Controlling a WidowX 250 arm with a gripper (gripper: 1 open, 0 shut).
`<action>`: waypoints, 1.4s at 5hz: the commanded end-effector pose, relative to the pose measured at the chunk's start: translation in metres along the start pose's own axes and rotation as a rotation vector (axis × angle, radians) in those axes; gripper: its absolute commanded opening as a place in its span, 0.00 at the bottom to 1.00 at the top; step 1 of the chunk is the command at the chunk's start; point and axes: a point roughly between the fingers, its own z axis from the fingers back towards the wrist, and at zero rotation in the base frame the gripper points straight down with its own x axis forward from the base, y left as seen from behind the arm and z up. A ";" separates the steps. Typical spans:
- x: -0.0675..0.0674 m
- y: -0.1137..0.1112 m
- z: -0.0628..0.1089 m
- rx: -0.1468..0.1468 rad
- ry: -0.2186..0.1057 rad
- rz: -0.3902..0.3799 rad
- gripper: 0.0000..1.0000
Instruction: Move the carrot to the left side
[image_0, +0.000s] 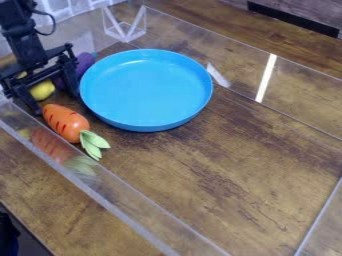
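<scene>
The orange carrot (66, 122) lies on the wooden table at the left, its green leaves (94, 142) pointing toward the lower right. It rests just off the blue plate's (147, 88) lower left rim. My black gripper (40, 84) stands open just above and to the left of the carrot, pointing down, with a yellow toy between its fingers. The yellow toy (42, 92) sits under the gripper, and part of a purple toy (80, 64) shows behind it.
A clear plastic wall (80, 185) runs along the table's left and front edges, mirroring the carrot. The wooden table (227, 170) stretches out to the right of the plate. A clear plastic bracket (127, 22) sits at the back.
</scene>
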 end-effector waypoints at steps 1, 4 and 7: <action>0.002 -0.001 0.002 -0.007 -0.017 0.008 1.00; -0.002 -0.005 -0.001 -0.007 -0.014 0.041 1.00; -0.005 -0.009 -0.002 -0.009 -0.009 0.079 1.00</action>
